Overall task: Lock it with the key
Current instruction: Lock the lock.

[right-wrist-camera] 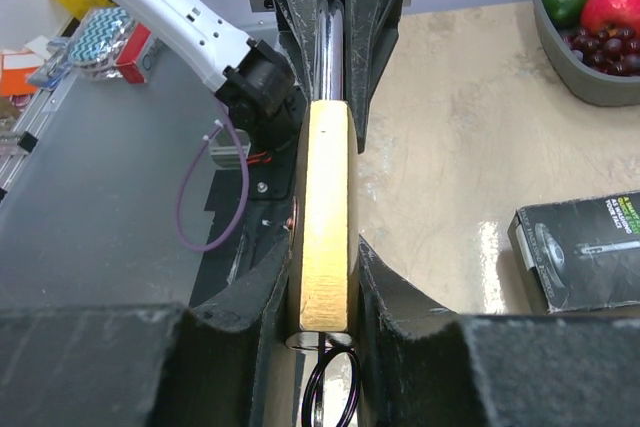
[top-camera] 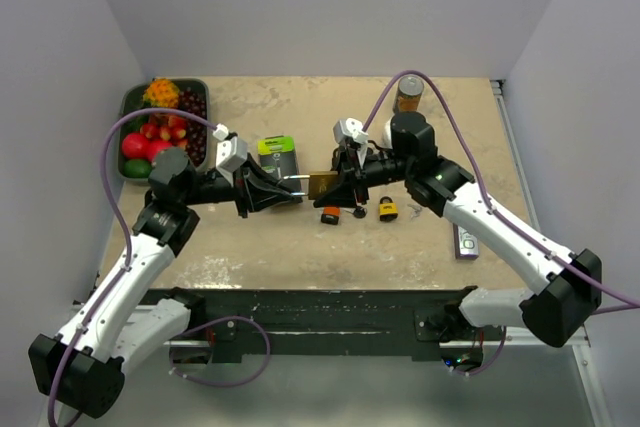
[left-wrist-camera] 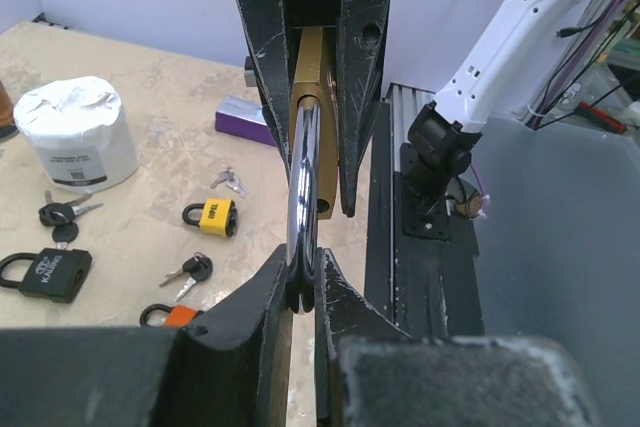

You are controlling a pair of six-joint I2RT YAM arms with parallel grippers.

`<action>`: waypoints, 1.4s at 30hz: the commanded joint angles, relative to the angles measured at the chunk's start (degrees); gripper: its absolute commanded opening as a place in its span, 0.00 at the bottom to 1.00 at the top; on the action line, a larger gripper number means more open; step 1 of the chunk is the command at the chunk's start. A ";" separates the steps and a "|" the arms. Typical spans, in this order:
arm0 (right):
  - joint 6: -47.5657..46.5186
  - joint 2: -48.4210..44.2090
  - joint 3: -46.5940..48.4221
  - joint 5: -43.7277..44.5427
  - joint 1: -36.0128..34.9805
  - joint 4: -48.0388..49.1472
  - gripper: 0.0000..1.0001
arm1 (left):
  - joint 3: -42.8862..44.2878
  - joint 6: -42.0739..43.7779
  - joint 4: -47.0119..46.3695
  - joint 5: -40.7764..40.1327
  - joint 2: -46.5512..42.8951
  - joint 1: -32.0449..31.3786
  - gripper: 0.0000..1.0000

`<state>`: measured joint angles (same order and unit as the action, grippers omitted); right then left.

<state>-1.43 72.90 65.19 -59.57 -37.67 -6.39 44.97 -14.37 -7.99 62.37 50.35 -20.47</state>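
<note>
A brass padlock point(top-camera: 322, 185) hangs above the table between both grippers. My left gripper point(top-camera: 285, 190) is shut on its chrome shackle point(left-wrist-camera: 303, 197), pinched between the fingertips in the left wrist view point(left-wrist-camera: 303, 282). My right gripper point(top-camera: 340, 185) is shut on the brass body point(right-wrist-camera: 328, 217), which sits edge-on between its pads in the right wrist view point(right-wrist-camera: 325, 287). A dark key ring point(right-wrist-camera: 330, 392) hangs at the body's near end. The key blade itself is hidden.
On the table lie a yellow padlock point(left-wrist-camera: 212, 215), an orange padlock point(left-wrist-camera: 170, 315), a black padlock point(left-wrist-camera: 45, 274) and loose keys point(left-wrist-camera: 190, 269). A white tub point(left-wrist-camera: 78, 132), a black box point(top-camera: 277, 154), a fruit bowl point(top-camera: 135, 107) and a purple item point(top-camera: 466, 242) stand around.
</note>
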 commanded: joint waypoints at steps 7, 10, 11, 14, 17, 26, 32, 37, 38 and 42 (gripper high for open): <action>-3.40 -0.48 1.87 3.06 -6.27 8.85 0.00 | -1.99 -9.45 -10.73 0.30 2.65 -5.98 0.00; -2.53 0.31 2.22 2.27 -6.89 10.43 0.00 | -2.17 -10.06 -12.22 -0.58 3.35 -6.78 0.00; -2.52 0.83 2.40 2.01 -7.15 10.44 0.00 | -2.25 -10.85 -12.92 -0.84 3.96 -6.95 0.00; -2.44 1.45 2.66 1.30 -8.82 10.79 0.00 | -2.34 -12.25 -16.08 -1.55 5.28 -7.92 0.00; -1.21 2.15 1.79 0.77 -10.93 11.05 0.00 | -2.17 -13.57 -18.90 -2.87 6.69 -9.24 0.00; 2.58 2.07 -4.10 -0.99 -14.71 12.72 0.00 | 0.12 -14.28 -21.10 -3.75 8.54 -11.08 0.00; 2.31 3.65 -4.98 -0.55 -16.38 13.95 0.00 | 0.73 -14.63 -22.07 -4.01 8.89 -11.61 0.00; 2.22 6.10 -3.58 -0.02 -17.09 15.62 0.00 | 0.91 -14.46 -22.07 -3.75 9.15 -12.93 0.00; 2.05 6.89 -3.14 -0.02 -17.09 15.80 0.00 | 0.82 -13.85 -21.29 -3.66 9.15 -13.10 0.00; 1.78 7.95 -1.39 -0.02 -17.17 13.88 0.00 | 0.73 -12.26 -19.26 -3.57 8.72 -13.72 0.00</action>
<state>3.07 73.63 60.75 -56.86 -43.59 -3.09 42.22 -27.40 -15.40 68.38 57.21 -25.89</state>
